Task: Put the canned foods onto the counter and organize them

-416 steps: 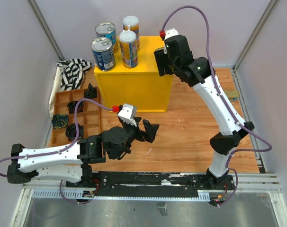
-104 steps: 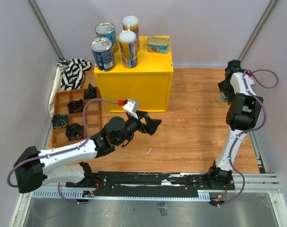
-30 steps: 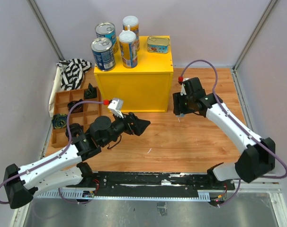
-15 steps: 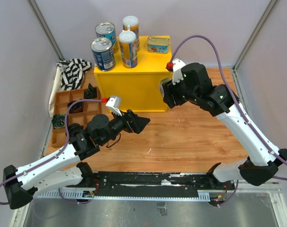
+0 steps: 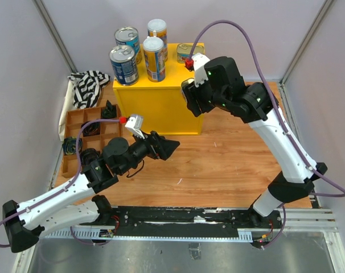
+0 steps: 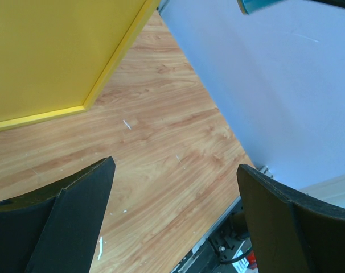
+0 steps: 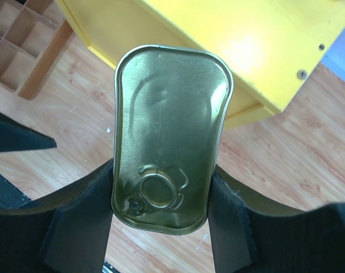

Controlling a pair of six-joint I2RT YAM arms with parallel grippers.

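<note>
Okay, quick status from my end. The right claw (image 7: 162, 185) is clamped on a gold tin (image 7: 169, 114), one finger on each long side. The pull-tab lid faces the wrist cam, with the ring at the end nearest it. From the top cam that claw sits up by the front right corner of the counter (image 5: 158, 108). On the wrist cam I can see the same corner and front face past the tin, with wood floor (image 5: 229, 165) below. I can't tell how high the tin is compared to the counter top.

The left claw (image 5: 168, 148) is spread wide with nothing in it. It's high over the floor, a little out from the counter's front edge, and pointing right.

Already up on the counter:
- Two wide cans (image 5: 124, 64): one at the front left corner, the other behind it at the back left corner.
- Two slim cans (image 5: 154, 58): each just right of a wide can, one near the front edge and one at the back edge.
- A second tin (image 5: 183, 52) near the back right corner, partly hidden by the right arm.

Off the counter's left edge there's a wooden tray (image 5: 113, 149) holding small black bits. A striped cloth (image 5: 87, 88) is bunched up behind it.
</note>
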